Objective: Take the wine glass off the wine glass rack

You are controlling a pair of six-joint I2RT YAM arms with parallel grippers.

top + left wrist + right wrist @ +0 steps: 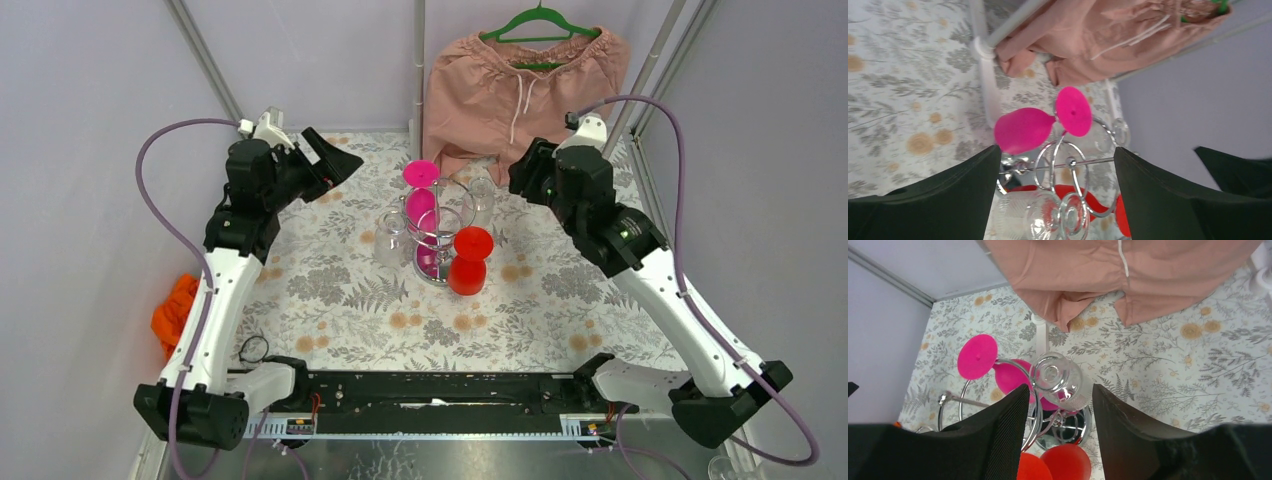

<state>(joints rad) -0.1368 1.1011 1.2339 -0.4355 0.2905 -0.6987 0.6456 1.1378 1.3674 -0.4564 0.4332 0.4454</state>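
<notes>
1. Two grippers face the wine glass rack (437, 240) from opposite sides, and it stands between them on the flowered table (330, 290).
2. The right gripper (1060, 386) has its fingers apart. A clear wine glass (1058, 380) sits in the gap just ahead of the tips, with a thin sliver of space showing on each side, so no grip on it can be seen.
3. That glass hangs at a wire loop on the side of the rack nearest the right gripper, its round foot turned towards the wrist camera.
4. A pink glass (977, 356) hangs to the left of the right fingers, and a red glass (1065, 462) stands below them.
5. The left gripper (1058, 148) is spread wide and holds nothing. The rack's chrome loops lie ahead of it, well apart from both fingers.
6. Pink shorts (520, 90) on a green hanger (540, 20) hang beyond both grippers.
</notes>
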